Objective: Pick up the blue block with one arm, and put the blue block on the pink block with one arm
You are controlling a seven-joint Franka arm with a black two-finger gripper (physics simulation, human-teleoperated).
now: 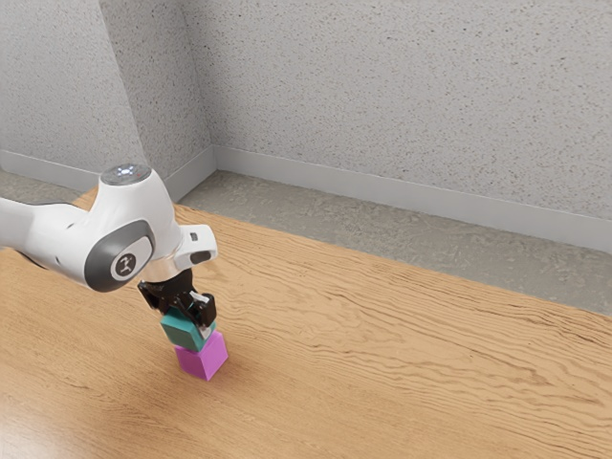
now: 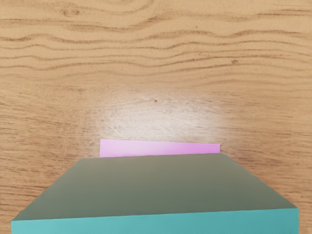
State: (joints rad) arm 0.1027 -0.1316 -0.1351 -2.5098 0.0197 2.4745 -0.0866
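Two blocks stand stacked on the wooden table [image 1: 402, 363]; the blue block [image 1: 182, 332] rests on the pink block [image 1: 203, 357], slightly offset; the gripper [image 1: 181, 312] clamps its sides from above, probably to steady it before release.

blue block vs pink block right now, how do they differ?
Colour: blue block is teal, pink block magenta. Level: blue block is above, pink block rests on the table. Blue block sits right under the gripper; pink block lower. Both are similar-sized cubes.
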